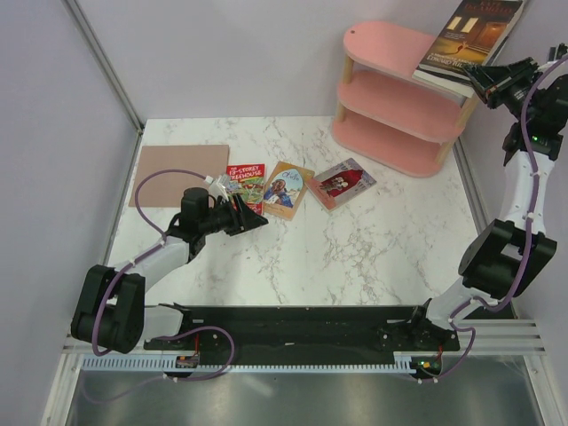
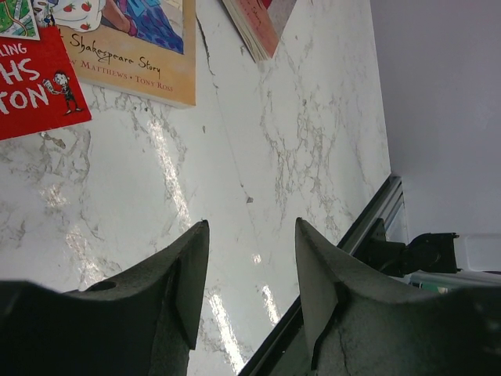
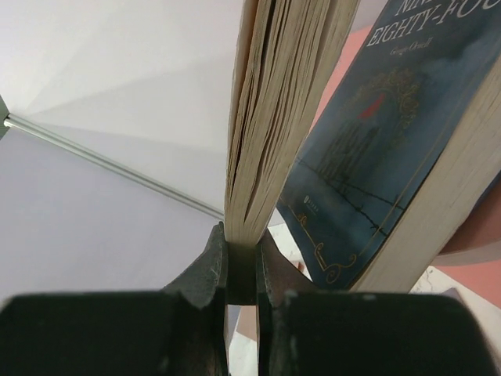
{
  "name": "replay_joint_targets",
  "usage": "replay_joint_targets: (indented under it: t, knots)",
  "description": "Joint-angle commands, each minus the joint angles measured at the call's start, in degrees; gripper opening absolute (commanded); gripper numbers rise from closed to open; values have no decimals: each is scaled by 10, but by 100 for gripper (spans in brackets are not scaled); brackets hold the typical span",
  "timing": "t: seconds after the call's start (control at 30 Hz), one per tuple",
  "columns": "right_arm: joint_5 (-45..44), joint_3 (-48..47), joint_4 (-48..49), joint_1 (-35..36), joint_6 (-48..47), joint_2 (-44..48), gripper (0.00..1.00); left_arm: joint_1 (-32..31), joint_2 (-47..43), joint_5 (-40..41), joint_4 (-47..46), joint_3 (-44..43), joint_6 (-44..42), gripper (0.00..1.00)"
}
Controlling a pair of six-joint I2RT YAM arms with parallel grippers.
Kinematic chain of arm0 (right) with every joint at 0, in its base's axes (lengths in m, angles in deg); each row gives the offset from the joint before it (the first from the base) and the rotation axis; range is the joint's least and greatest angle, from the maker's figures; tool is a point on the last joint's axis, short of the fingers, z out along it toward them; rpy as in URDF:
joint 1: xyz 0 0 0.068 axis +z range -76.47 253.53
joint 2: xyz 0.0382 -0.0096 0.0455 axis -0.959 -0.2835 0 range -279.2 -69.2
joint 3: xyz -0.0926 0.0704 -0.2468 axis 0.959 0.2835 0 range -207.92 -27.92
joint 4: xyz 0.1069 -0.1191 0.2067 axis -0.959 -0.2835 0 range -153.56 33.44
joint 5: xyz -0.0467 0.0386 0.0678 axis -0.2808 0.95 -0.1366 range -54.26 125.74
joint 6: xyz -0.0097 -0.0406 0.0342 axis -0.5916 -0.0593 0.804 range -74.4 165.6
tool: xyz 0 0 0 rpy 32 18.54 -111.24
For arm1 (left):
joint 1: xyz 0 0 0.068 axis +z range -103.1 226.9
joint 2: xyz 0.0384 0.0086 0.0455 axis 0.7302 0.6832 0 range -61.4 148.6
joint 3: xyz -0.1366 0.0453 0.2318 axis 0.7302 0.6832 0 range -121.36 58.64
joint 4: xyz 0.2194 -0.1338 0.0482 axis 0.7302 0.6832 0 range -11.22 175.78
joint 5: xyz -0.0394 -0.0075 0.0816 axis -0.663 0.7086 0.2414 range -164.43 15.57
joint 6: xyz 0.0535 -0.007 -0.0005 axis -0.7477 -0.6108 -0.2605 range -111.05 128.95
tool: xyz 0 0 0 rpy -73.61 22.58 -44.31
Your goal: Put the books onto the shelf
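At the far right corner of the marble counter (image 1: 355, 257) stood the pink shelf (image 1: 382, 44), its three oval boards joined by light wooden posts. Its top board carried two of the books at the right-hand end. The dark brown-orange book (image 1: 470, 31) lay tilted across that end, cover up and reaching out past the board's edge. The dark blue book (image 3: 376, 133) sat just beside it in the right wrist view, with part of its title readable. Whether the two covers touched could not be told.

On the counter's far left lay a flat brown mat (image 1: 177, 173). Just to its right, three more books lay flat in a loose row that reached close to the shelf. First came the red Treehouse book (image 1: 246, 182), then the tan book (image 1: 286, 189) with a blue figure on it. The pink-grey book (image 1: 342, 182) was nearest the shelf.

The right claw (image 1: 484, 78), raised at the shelf's top level, was clenched on the near edge of the dark brown-orange book. Its fingers (image 3: 215, 258) pinched the page block between them.

The left claw (image 1: 257, 220) hung low over the counter, just beside the near edge of the red Treehouse book. It stood about half spread and grasped nothing. The left wrist view showed only bare marble between its fingers (image 2: 184, 274).
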Motion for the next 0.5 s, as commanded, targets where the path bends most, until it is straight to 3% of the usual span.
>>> replay_joint_targets:
  t: [0.0,0.47]
  knots:
    - [19,9,103,-1,46,0,5,-1,-13,-9,-22,0,-21,54]
    - [19,32,106,-9,63,-5,13,-2,-18,-14,-22,-2,-21,53]
